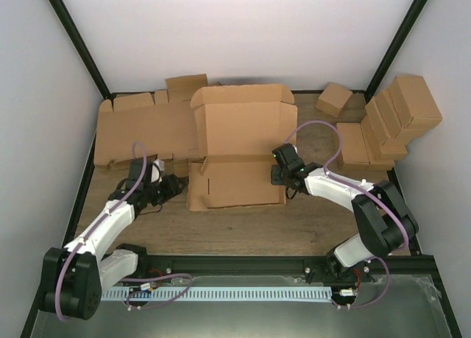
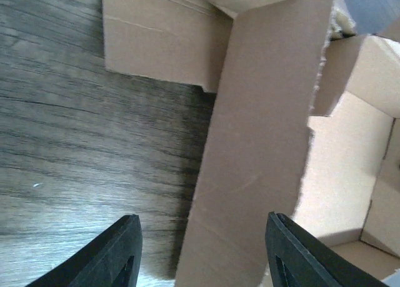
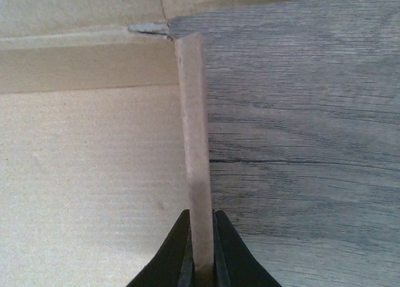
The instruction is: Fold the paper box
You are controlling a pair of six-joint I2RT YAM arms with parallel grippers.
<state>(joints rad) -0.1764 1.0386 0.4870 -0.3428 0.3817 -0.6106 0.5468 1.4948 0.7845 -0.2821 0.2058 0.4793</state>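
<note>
Right gripper (image 3: 201,223) pinches a wall of the paper box (image 1: 239,154); left gripper (image 2: 201,218) spread beside it.

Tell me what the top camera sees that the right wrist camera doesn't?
Only the top camera shows the left gripper, the pile of flat blanks and the small finished boxes. Only the right wrist camera shows how the right gripper pinches a thin cardboard edge. Both show that gripper, the paper box and the wooden table.
</note>
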